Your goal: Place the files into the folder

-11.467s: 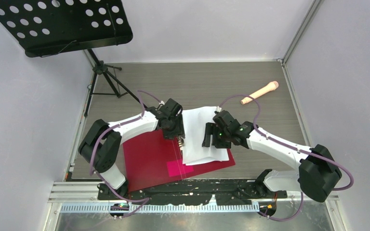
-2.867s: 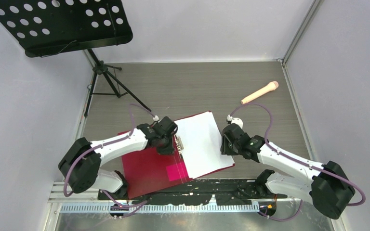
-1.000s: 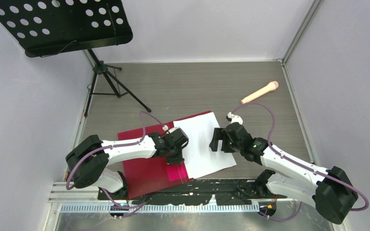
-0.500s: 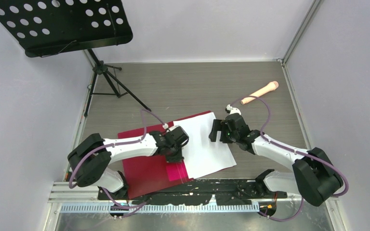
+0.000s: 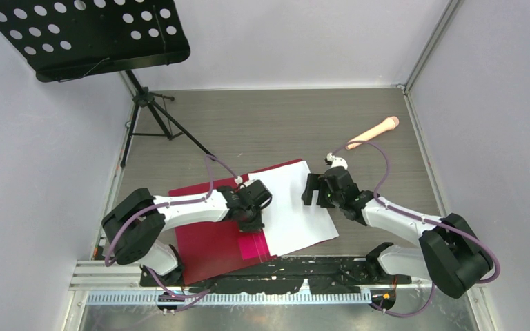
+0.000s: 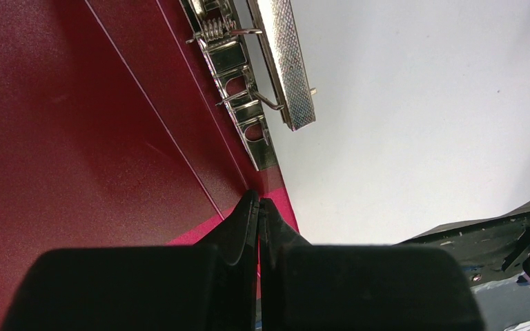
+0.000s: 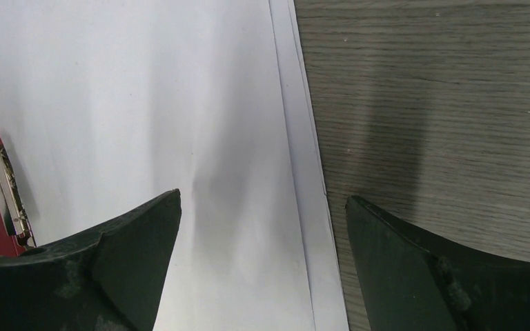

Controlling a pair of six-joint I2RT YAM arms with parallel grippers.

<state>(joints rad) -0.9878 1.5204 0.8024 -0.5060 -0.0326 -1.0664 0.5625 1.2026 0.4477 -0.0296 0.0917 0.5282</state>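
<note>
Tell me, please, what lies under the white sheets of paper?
The right half of the open red folder: a red strip shows beyond the far edge of the files. The rest of that half is covered.

The grey wood-grain table [image 5: 283, 117] carries the open folder [image 5: 207, 234], flat beneath the left gripper's [image 6: 257, 201] pressed-together jaws. The files' [image 5: 290, 207] outer edge meets bare wood between the right gripper's [image 7: 262, 196] spread jaws. Beyond those lies a beige microphone [image 5: 373, 132]; a tripod stand [image 5: 145, 98] rests well beyond the left jaws.
</note>
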